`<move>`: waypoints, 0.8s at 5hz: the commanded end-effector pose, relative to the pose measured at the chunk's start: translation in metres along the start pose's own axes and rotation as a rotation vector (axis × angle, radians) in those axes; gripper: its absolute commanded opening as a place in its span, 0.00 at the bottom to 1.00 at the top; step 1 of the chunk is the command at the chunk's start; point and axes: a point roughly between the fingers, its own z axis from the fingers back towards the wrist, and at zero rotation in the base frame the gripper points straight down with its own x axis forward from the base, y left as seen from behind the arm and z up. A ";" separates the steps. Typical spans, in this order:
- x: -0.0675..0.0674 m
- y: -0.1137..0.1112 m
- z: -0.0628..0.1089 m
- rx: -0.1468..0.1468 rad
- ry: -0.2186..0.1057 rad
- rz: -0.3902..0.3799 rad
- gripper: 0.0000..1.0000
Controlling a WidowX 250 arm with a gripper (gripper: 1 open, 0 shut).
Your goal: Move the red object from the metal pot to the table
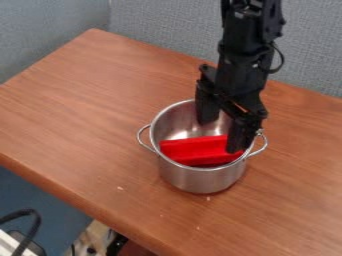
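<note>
One wooden surface (80,90), reddish-brown with a darker edge, runs from the left side of the view to the right. Its left stretch is bare wood grain, and beyond its near left corner a dark cable (16,222) curls over the floor. A grey-blue wall (54,25) stands behind the surface.

Toward the middle right sits the metal pot (201,150), round, shiny and straight-sided, upright on the surface. A small loop handle shows at its left rim and another at its right rim. Inside it lies the red object (201,151), a flat bright block stretching across the pot's inside from left to right, tilted so that it leans toward the near wall.

Above the pot's right half a black arm comes down from the top of the view, ending in the gripper (225,118), which points downward. Its two black fingers (242,133) are spread wide apart. One finger reaches down inside the pot near the far rim; the other hangs at the right rim, close above the right end of the red object. Whether either finger touches the block cannot be told, and nothing is pinched between them.
</note>
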 end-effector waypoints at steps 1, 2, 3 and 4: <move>0.002 0.005 0.004 0.016 -0.034 0.002 1.00; 0.002 0.007 0.002 0.019 -0.038 0.000 1.00; 0.002 0.009 -0.001 0.023 -0.042 -0.004 1.00; 0.001 0.011 -0.003 0.027 -0.045 -0.008 1.00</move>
